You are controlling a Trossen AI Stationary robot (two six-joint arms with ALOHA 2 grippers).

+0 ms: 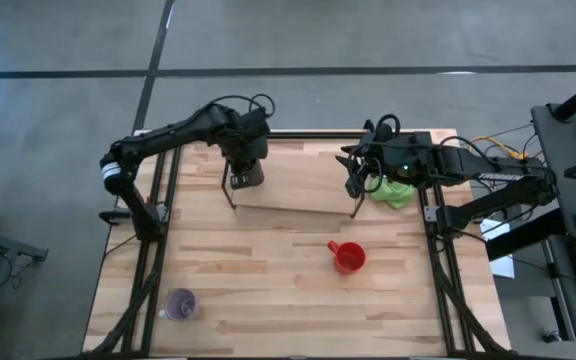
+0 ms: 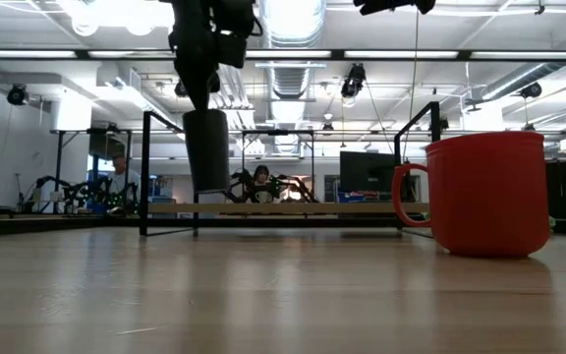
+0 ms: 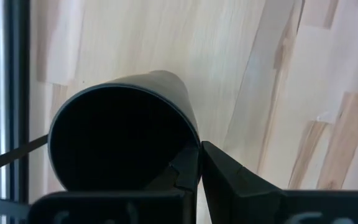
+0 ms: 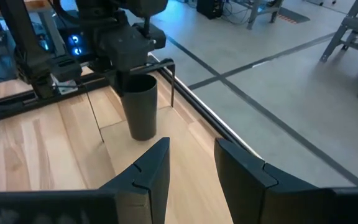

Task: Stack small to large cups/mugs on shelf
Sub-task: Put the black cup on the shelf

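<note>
Purple cup: the translucent purple cup (image 1: 180, 304) stood at the lower left of the high view, well apart from the shelf and both arms.

Left gripper: the left gripper (image 1: 245, 172), upper left of centre in the high view, was clamped on the rim of the black tumbler (image 4: 140, 107), one finger inside the wall and one outside, as the left wrist view showed.

Black tumbler: it hung upright at the left end of the shelf (image 1: 298, 187); in the low view its base sat at about board level, and whether it touched the board could not be told.

Step in hand: by my reading, setting the tumbler onto the shelf's left end.

Doing it well: the tumbler should go straight down, staying upright and clear of the thin black rod beside it, until the base sits flat on the board. Only then should the fingers part, and the arm should lift straight up so the inner finger does not drag the rim and tip the cup. Room should be left along the board for the other two.

Red mug: the red mug (image 1: 348, 257) stood on the table right of centre in the high view, in front of the shelf, its handle toward the left.

Right gripper: the right gripper (image 1: 356, 172) waited at the shelf's right end, fingers apart and holding nothing.

Green cloth: a bright green cloth (image 1: 396, 190) lay just beside the right gripper.

Writing: no brand, label or lettering could be read anywhere.
</note>
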